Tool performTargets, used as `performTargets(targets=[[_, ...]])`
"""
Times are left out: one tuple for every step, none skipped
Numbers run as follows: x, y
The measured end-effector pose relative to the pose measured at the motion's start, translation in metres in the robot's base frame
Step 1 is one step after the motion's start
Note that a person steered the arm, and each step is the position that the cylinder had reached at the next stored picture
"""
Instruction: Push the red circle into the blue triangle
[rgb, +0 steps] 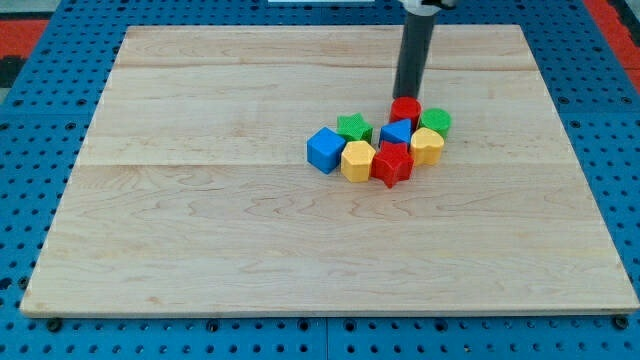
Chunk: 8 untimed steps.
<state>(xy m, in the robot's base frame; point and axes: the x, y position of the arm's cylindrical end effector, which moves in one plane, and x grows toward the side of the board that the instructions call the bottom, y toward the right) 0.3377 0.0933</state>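
Note:
The red circle (405, 110) lies just right of the board's middle, touching the blue triangle (397, 132) below it. My tip (407, 96) stands right at the red circle's top edge, touching or nearly touching it. The dark rod rises from there to the view's top.
The blocks form a tight cluster on the wooden board (200, 200): a green star (353, 127), a green block (436, 122), a blue cube (325, 149), a yellow hexagon (357, 160), a red star (392, 164) and a yellow heart (427, 146). A blue pegboard surrounds the board.

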Motion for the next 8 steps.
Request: performTargets(targets=[[0.008, -0.031], [0.010, -0.035], [-0.002, -0.013], [-0.016, 0.019], [-0.010, 0.045], [-0.001, 0.031], [0.009, 0.015], [0.022, 0.012]])
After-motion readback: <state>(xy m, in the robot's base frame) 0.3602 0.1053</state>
